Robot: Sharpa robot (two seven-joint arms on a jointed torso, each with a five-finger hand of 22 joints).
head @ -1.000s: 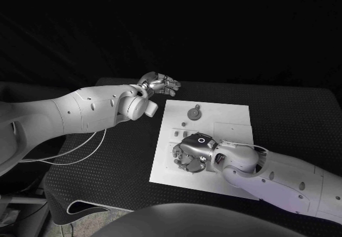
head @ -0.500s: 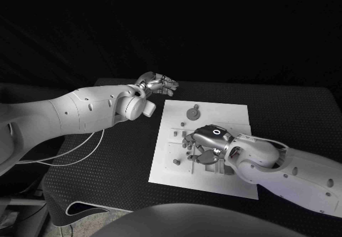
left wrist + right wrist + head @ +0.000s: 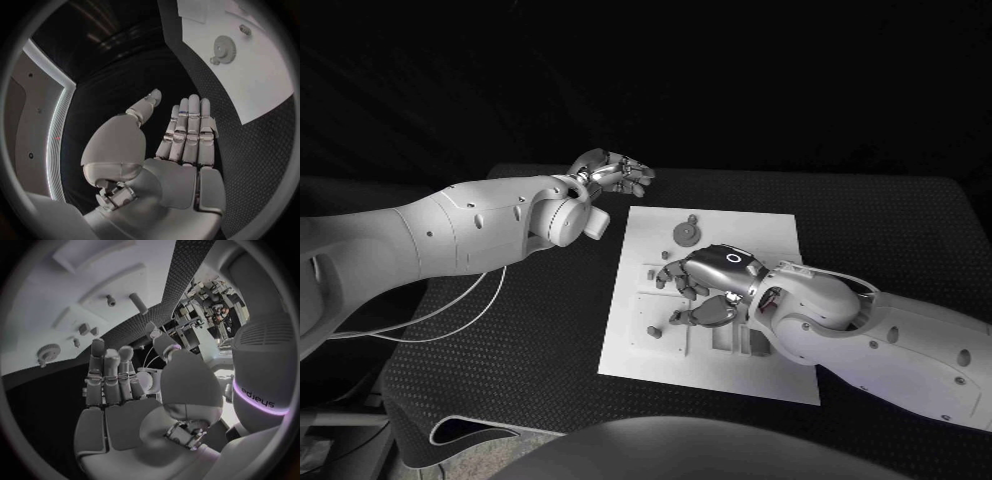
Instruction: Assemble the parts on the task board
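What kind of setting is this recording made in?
Probably a robotics lab test bench, not a home or factory line: a white task board with small parts sits on a black table, worked by two white arms, and the right wrist view shows cluttered equipment behind.

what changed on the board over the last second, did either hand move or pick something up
The right hand moved across the task board, from its near left part up toward the middle, uncovering a small part near the left edge. It grips nothing. The left hand stayed raised beyond the board's far left corner, holding nothing, and the gear stayed in place.
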